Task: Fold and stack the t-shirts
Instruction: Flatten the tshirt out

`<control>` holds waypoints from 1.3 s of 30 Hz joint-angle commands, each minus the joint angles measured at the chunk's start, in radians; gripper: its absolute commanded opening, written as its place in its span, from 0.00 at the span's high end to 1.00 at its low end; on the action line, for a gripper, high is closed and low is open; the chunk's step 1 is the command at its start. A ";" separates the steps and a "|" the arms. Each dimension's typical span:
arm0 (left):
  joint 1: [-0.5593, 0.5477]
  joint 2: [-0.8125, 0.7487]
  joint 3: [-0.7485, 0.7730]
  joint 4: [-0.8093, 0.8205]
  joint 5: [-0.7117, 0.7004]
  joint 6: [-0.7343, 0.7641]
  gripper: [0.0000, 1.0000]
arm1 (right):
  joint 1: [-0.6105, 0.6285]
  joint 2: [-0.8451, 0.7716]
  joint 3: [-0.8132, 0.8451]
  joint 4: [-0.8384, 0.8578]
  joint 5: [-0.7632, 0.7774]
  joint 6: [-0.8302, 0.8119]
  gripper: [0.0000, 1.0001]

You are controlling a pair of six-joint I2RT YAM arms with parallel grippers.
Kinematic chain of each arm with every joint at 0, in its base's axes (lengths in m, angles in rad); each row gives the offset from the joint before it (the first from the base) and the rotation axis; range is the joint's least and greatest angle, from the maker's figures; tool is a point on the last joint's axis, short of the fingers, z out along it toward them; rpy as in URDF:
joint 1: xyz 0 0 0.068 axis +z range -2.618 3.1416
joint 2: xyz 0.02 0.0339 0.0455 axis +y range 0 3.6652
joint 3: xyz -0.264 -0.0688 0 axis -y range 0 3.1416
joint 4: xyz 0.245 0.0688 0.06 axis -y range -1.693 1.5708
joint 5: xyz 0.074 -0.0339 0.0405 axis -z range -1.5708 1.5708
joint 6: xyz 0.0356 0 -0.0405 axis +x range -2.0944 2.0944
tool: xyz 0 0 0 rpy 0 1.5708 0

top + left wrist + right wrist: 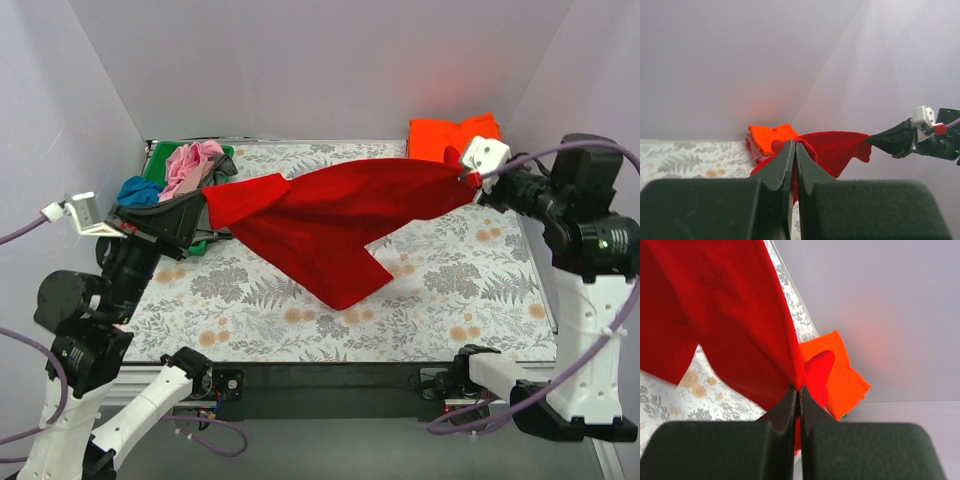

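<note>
- the red shirt (330, 225) hangs stretched across the middle, above the tablecloth (450, 290), its loose part sagging toward the cloth.
- the left gripper (207, 203) pinches one end tight; the right gripper (468, 178) pinches the other, near a folded orange shirt (450, 135).
- best done, i judge, by lowering both ends together under even tension so it lands flat.
- no brands or readable writing.
</note>
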 commanded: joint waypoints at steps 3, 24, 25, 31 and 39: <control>0.005 -0.042 0.067 0.069 0.152 0.008 1.00 | 0.001 -0.116 0.083 -0.052 -0.023 -0.068 0.99; 0.215 0.758 -0.044 0.228 -0.091 -0.121 0.66 | 0.044 0.515 -0.011 0.332 0.125 0.576 0.38; 0.279 0.827 0.057 0.179 -0.050 -0.142 0.57 | 0.043 0.519 -0.004 0.335 0.147 0.581 0.37; 0.301 0.959 0.207 0.065 0.024 -0.030 0.31 | 0.032 0.387 -0.228 0.312 0.014 0.393 0.35; 0.176 0.624 -0.187 0.011 0.584 0.057 0.31 | 0.030 0.261 -0.714 0.228 0.023 0.260 0.37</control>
